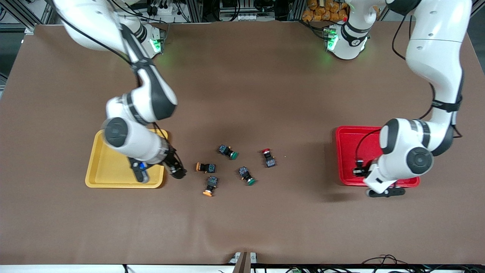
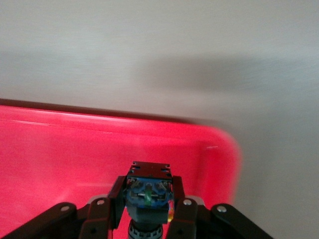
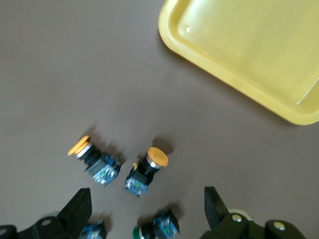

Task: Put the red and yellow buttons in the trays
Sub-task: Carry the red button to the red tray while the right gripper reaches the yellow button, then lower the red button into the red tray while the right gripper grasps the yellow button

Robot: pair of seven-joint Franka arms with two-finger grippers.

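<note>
Left gripper point(image 2: 149, 211) clamps black-and-blue button point(image 2: 148, 191) over red tray point(image 2: 219, 159); right gripper point(image 3: 147, 211) spread, empty.

Left end effector point(image 2: 149, 211) clamps a button point(image 2: 148, 191) (blue-bodied) over the red tray point(image 2: 60, 149).

Yellow tray point(image 1: 99, 167), red tray point(image 1: 345, 151), brown table point(image 1: 265, 83), orange-capped buttons point(image 1: 205, 167), seemingly green-capped buttons point(image 1: 228, 151)

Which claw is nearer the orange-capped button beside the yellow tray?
The right claw: it hangs open at the yellow tray's edge, right beside that orange-capped button. The left claw is over the red tray at the table's left-arm end, shut on a button.
</note>
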